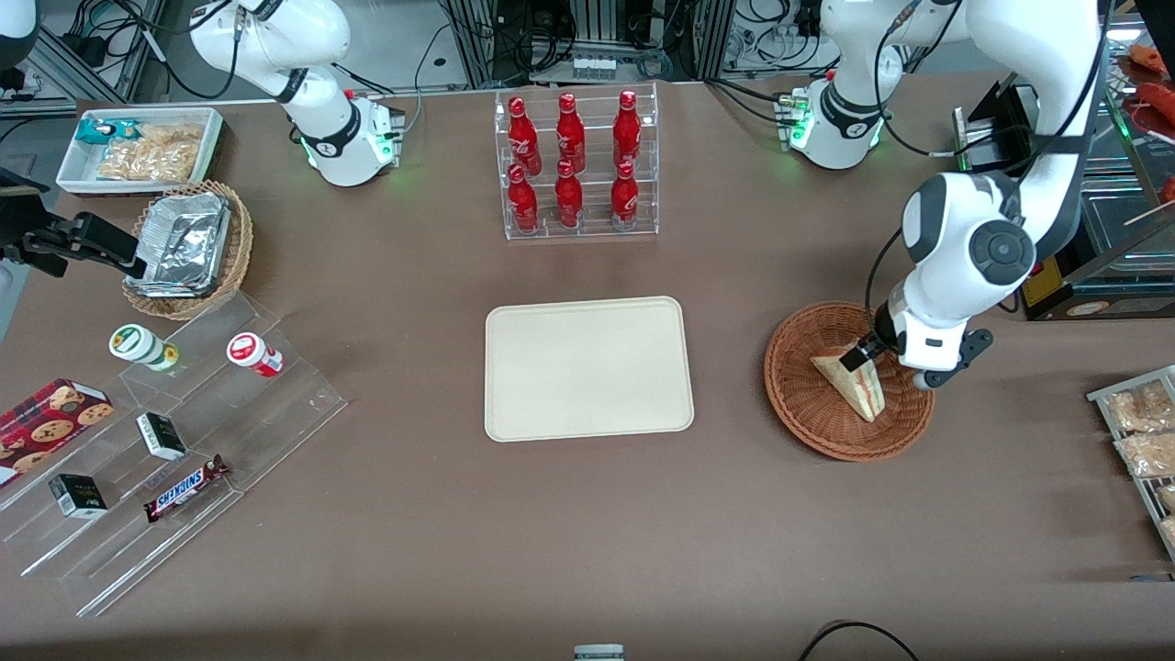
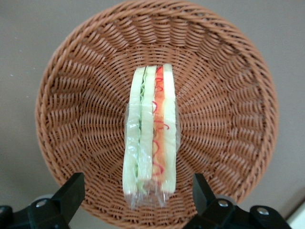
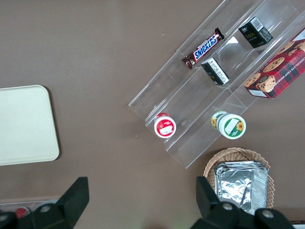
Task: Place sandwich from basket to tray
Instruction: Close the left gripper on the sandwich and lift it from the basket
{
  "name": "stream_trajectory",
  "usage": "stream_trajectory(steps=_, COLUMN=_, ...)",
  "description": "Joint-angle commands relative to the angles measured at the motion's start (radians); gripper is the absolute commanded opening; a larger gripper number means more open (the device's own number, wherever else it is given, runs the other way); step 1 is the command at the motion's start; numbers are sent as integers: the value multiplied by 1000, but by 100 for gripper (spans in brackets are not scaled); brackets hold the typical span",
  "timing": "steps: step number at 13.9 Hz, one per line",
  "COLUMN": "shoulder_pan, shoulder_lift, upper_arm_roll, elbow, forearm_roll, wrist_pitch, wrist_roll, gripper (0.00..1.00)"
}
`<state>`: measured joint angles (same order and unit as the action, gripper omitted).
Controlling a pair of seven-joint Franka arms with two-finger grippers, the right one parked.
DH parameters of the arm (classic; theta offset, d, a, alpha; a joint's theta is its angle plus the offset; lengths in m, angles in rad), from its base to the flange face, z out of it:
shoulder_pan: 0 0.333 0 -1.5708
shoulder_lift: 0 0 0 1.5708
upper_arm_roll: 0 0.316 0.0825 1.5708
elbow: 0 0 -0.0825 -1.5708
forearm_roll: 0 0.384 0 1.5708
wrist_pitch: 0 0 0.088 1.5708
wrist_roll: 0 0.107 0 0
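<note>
Brown cloth covered the whole table [image 1: 587, 551], and on it stood a fair count of goods. One sandwich [image 1: 852, 384] lay in the single reddish-brown basket [image 1: 808, 413] toward the working arm's end, standing on edge with its green and red filling layers facing up to the wrist camera. The jaws [image 2: 138, 193] hovered just above the basket, spread apart on either side of the sandwich's wider end, the two fingers [image 2: 71, 191] not touching it. In the front view the jaws sat low over the bread wedge, at the part of the basket farther from the camera.

One cream tray [image 1: 587, 367] lay flat in the middle of the table, well apart from the basket, with nothing on it. Farther from the front camera than the tray stood one clear rack [image 1: 578, 165] holding six red bottles [image 1: 569, 138], three on each of two levels.

Toward the parked arm's end sat one lighter wicker basket [image 1: 237, 248] holding one foil container [image 1: 184, 243], and one white bin [image 1: 142, 147] of snack packets. A stepped clear display [image 1: 184, 459] carried two small cups [image 1: 142, 347], two dark little boxes [image 1: 161, 435], one Snickers bar [image 1: 186, 487] and one red cookie box [image 1: 46, 420].
</note>
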<state>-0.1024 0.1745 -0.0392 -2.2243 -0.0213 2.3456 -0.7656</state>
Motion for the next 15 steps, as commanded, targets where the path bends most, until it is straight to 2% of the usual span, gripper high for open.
stream_trajectory(steps=1, shoulder_pan=-8, shoulder_lift=54, upper_arm_roll=9, elbow=2, forearm_roll=-12, wrist_pitch=52, wrist_roll=-23, gripper=100)
stream_trajectory(steps=4, shoulder_pan=-5, shoulder_lift=108, upper_arm_roll=9, elbow=5, forearm_roll=-14, wrist_pitch=84, wrist_roll=-24, gripper=98)
stream_trajectory(steps=5, shoulder_pan=-5, shoulder_lift=109, upper_arm_roll=9, elbow=5, forearm_roll=-14, wrist_pitch=86, wrist_roll=-35, gripper=78)
stream_trajectory(steps=6, shoulder_pan=-3, shoulder_lift=106, upper_arm_roll=9, elbow=8, forearm_roll=-14, wrist_pitch=78, wrist_roll=-61, gripper=46)
stream_trajectory(steps=7, shoulder_pan=-5, shoulder_lift=106, upper_arm_roll=9, elbow=17, forearm_roll=-14, wrist_pitch=75, wrist_roll=-75, gripper=21)
stream_trajectory(steps=8, shoulder_pan=-5, shoulder_lift=106, upper_arm_roll=9, elbow=32, forearm_roll=-14, wrist_pitch=64, wrist_roll=-76, gripper=12)
stream_trajectory(steps=9, shoulder_pan=-7, shoulder_lift=105, upper_arm_roll=9, elbow=54, forearm_roll=-14, wrist_pitch=29, wrist_roll=-73, gripper=9)
stream_trajectory(steps=12, shoulder_pan=-11, shoulder_lift=103, upper_arm_roll=7, elbow=165, forearm_roll=-9, wrist_pitch=-150, wrist_roll=-38, gripper=7)
stream_trajectory(steps=15, shoulder_pan=-29, shoulder_lift=103, upper_arm_roll=-24, elbow=209, forearm_roll=-8, wrist_pitch=-197, wrist_roll=63, gripper=7)
